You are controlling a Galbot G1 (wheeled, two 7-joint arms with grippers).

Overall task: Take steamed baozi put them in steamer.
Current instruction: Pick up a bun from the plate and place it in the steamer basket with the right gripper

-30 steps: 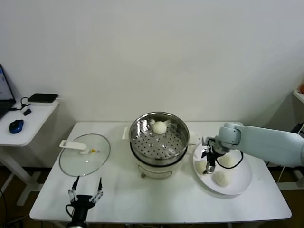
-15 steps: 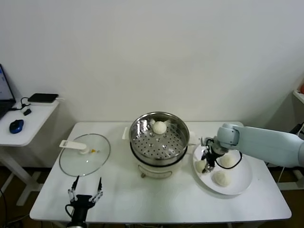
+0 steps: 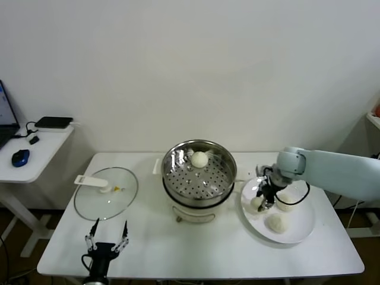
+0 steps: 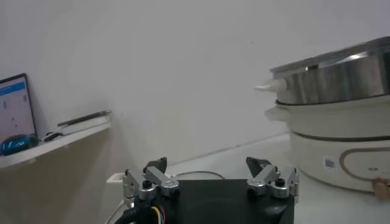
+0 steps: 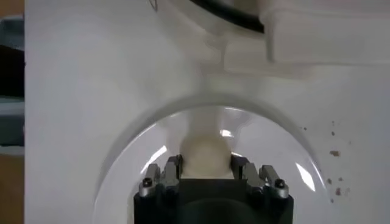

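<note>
Parked at the near left edge of the white table (image 3: pixel 196 249): left gripper (image 3: pixel 107 237), fingers spread, nothing between them; same splayed stance in the left wrist view (image 4: pixel 210 182). Just beyond it, flat on the table, a round glass lid (image 3: pixel 105 193) with a white handle. On the right, a white plate (image 3: pixel 300 228) carrying three baozi: nearest baozi (image 3: pixel 276 222) lying free toward the plate's near side; far baozi (image 3: pixel 286 202) free, partly hidden behind the right arm; left baozi (image 3: pixel 256 203) at the plate's left side, pinched by the right gripper (image 3: pixel 263 202), jaws clenched on its sides, seen close in the right wrist view (image 5: pixel 207 155) (image 5: pixel 207 173), low over the plate. Centre of the table: steamer (image 3: pixel 199 196), lid off, perforated floor showing; one baozi in the steamer (image 3: pixel 199 159) resting toward its far wall. Far left, apart from the table, a side desk (image 3: pixel 35 154) with a blue mouse (image 3: pixel 20 157).
</note>
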